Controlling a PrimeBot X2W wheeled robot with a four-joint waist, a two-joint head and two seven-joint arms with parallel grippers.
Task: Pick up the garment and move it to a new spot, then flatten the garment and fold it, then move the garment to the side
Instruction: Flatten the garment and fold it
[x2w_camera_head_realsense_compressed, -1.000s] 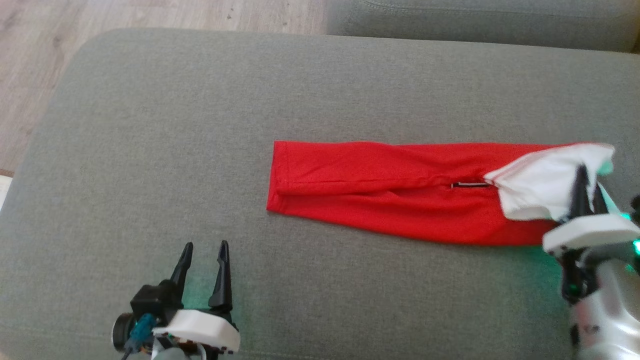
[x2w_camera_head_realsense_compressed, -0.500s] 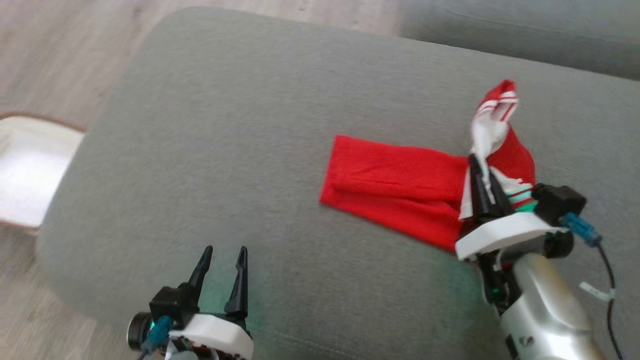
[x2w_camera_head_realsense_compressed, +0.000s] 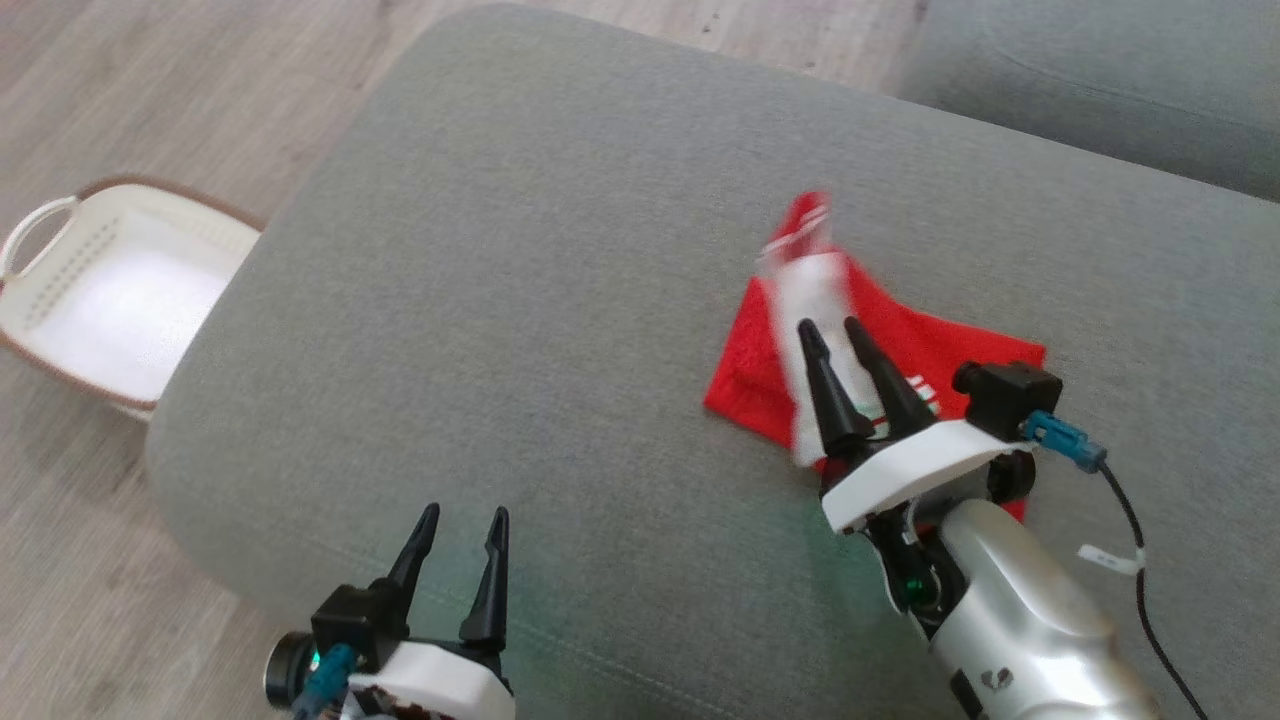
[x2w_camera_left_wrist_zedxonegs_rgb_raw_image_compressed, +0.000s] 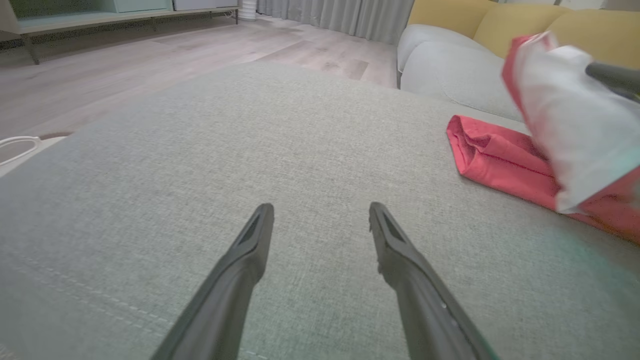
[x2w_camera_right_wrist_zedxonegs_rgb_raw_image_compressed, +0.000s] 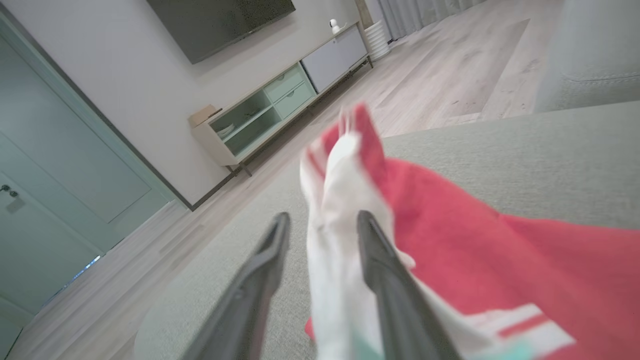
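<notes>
The garment is red with a white, striped inner side and lies doubled over on the grey sofa cushion, right of centre. Its white end is blurred and stands up above the red layer. My right gripper is over the garment with its fingers apart; in the right wrist view the white cloth hangs loosely between them, not pinched. My left gripper stands open above the cushion's near edge, well left of the garment, with nothing between its fingers.
A white laundry basket sits on the wood floor left of the cushion. A second grey cushion lies at the far right. The right wrist view shows a low cabinet against the wall. Bare cushion stretches left of the garment.
The head camera has swung. My right gripper carried the garment's white end leftward over the red part, doubling it, and its jaws have come apart. The left gripper stayed open.
</notes>
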